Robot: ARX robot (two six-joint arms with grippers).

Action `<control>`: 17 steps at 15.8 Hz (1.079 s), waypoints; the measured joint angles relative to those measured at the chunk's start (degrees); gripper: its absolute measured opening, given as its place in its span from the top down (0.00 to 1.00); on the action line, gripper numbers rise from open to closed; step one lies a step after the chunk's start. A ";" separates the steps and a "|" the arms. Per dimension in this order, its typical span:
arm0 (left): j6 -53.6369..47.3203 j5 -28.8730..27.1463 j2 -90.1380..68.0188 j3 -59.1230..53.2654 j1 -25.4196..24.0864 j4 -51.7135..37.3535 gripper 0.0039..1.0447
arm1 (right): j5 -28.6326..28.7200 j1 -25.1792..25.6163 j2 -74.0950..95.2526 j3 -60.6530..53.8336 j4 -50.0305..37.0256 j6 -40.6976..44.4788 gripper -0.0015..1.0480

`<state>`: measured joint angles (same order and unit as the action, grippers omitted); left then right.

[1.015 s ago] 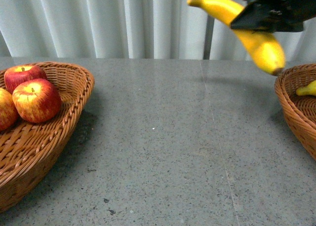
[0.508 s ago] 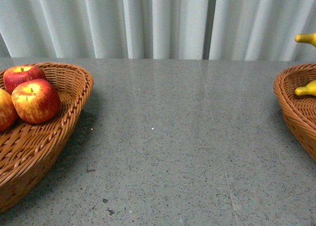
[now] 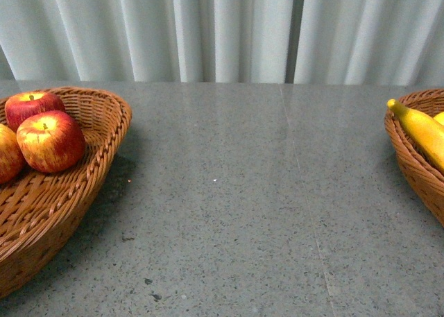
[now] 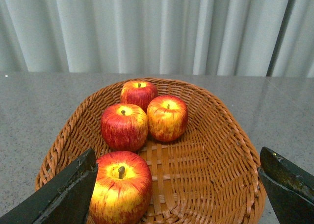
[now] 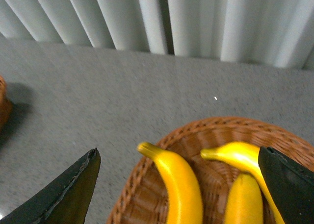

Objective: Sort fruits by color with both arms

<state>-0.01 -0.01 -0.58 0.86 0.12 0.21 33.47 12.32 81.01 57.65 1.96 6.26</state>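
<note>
Several red apples streaked with yellow lie in the left wicker basket (image 3: 104, 147); three apples show in the front view, and they also show in the left wrist view, the nearest apple (image 4: 120, 187) beside one jaw. My left gripper (image 4: 179, 192) is open and empty above that basket (image 4: 230, 155). Three yellow bananas lie in the right wicker basket (image 5: 147, 185); one banana (image 5: 179, 187) lies between my open right gripper's (image 5: 179, 189) jaws, free of them, and shows in the front view (image 3: 423, 131). Neither arm shows in the front view.
Grey speckled tabletop (image 3: 243, 192) lies between the two baskets. The right basket (image 3: 409, 161) is cut off by the frame's right edge. White pleated curtains (image 3: 222, 29) hang behind the table.
The right gripper, which held a banana in the air at upper right, has left the front view. That banana now lies in the right basket. The apples have not moved.
</note>
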 joint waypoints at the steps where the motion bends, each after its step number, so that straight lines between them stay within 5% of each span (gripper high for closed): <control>1: 0.00 -0.02 0.00 0.00 0.00 0.00 0.06 | 1.18 -0.50 -3.19 -1.97 -2.84 -2.89 0.06; 5: 0.00 -0.02 0.00 0.00 0.00 0.00 0.06 | 8.85 -0.94 -24.50 -16.39 -17.99 -17.70 0.06; 7: 0.00 0.00 0.00 0.00 -0.02 0.02 0.06 | -12.20 -4.79 -39.28 -26.01 -10.05 -12.68 0.26; 8: 0.00 -0.11 0.00 0.00 -0.02 0.00 0.06 | -20.04 -2.69 -46.05 -31.74 -9.20 -9.55 0.38; 9: 0.00 -0.09 0.00 0.00 0.00 0.02 0.06 | -21.53 0.46 -51.21 -36.98 -11.91 -8.41 0.51; 13: 0.00 -0.04 0.00 0.00 0.00 0.02 0.06 | -25.75 -4.68 -58.18 -46.71 -13.14 -6.78 0.98; 17: 0.00 -0.04 0.00 0.00 0.00 0.00 0.06 | -33.00 -12.63 -63.04 -50.90 -12.87 -6.49 0.98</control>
<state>-0.01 -0.05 -0.58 0.86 0.12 0.21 0.47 -0.32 17.98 6.74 -10.92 -0.23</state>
